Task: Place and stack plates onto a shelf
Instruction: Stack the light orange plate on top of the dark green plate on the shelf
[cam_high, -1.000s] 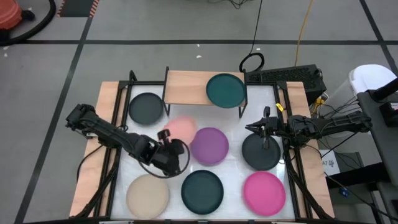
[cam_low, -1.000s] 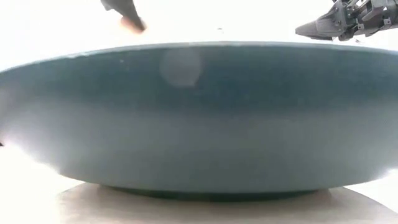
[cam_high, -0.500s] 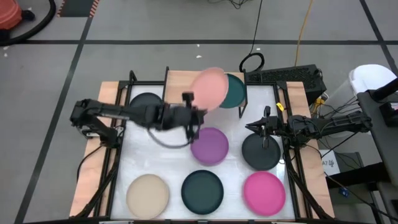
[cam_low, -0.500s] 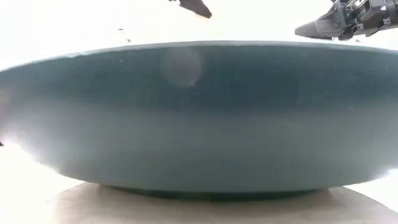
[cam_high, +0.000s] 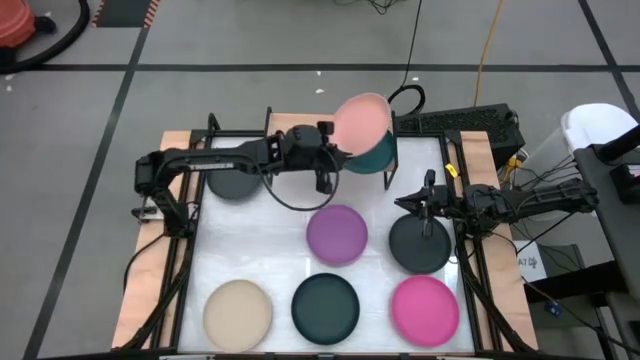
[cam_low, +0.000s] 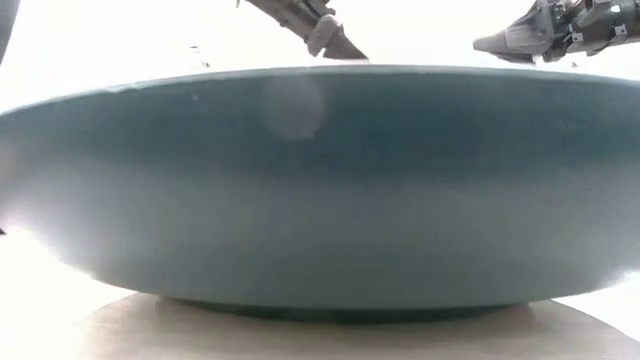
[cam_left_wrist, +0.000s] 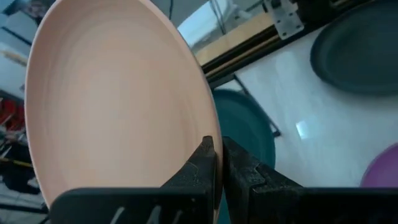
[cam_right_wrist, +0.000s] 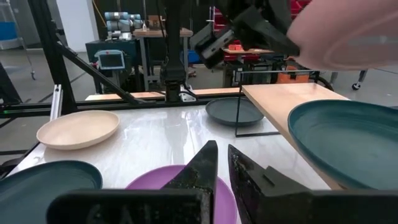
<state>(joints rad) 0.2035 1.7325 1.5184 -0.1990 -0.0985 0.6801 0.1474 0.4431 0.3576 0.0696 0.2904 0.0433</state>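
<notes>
My left gripper (cam_high: 326, 152) reaches over the light-wood shelf (cam_high: 298, 138) and is shut on a salmon pink plate (cam_high: 361, 121). The plate is raised above the dark teal plate (cam_high: 378, 155) resting on the shelf's right half. The left wrist view shows the pink plate (cam_left_wrist: 112, 106) tilted, with the teal plate (cam_left_wrist: 249, 134) below it. My right gripper (cam_high: 428, 205) hovers shut over a black plate (cam_high: 420, 245) lying on the table. The low view is almost filled by another dark teal plate (cam_low: 320, 190). My left gripper pinches the pink plate's rim (cam_left_wrist: 210, 127) between its two fingers (cam_left_wrist: 239, 168), one on the hollow upper face and one on the underside. The fingers come about level from the table's left. The plate is lifted clear and tilted above the teal plate on the shelf.
On the white tabletop lie a purple plate (cam_high: 337, 233), a magenta plate (cam_high: 425, 310), a dark teal plate (cam_high: 325, 307), a beige plate (cam_high: 238, 310) and a black plate (cam_high: 235, 175) beside the shelf's left legs. The shelf's left half is bare wood.
My left gripper has lifted the pink plate off the table's middle and carried it up, toward the far edge and to the right. The plate has gone from beside the purple plate to above the teal plate on the shelf, and is now tilted.
</notes>
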